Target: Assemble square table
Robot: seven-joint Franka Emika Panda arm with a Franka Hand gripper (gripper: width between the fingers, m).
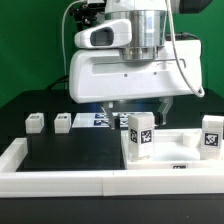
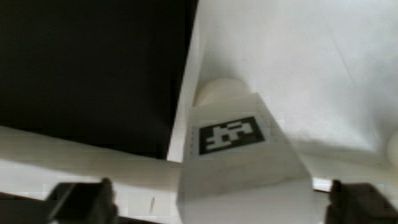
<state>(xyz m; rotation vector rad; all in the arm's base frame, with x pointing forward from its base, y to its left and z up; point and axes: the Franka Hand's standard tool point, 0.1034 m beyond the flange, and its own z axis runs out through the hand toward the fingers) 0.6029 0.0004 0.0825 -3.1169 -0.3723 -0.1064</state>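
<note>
The white square table top [image 1: 175, 152] lies flat at the exterior view's right, inside the white rim. Two chunky white legs stand upright on it, each showing a tag: one near its left edge [image 1: 140, 136] and one at the far right [image 1: 210, 136]. Two more legs [image 1: 35, 122] [image 1: 63, 122] sit on the black surface at the left. My gripper [image 1: 138, 110] hangs just above the left standing leg. In the wrist view that leg [image 2: 228, 140] rises between my dark fingertips [image 2: 80, 200], with the gripper [image 2: 217, 202] open and a gap showing on each side.
White rim bars [image 1: 60, 178] edge the black surface along the front and left. The marker board [image 1: 95, 118] lies to the right of the loose legs, partly under the arm. The arm's bulky white body hides the middle of the scene.
</note>
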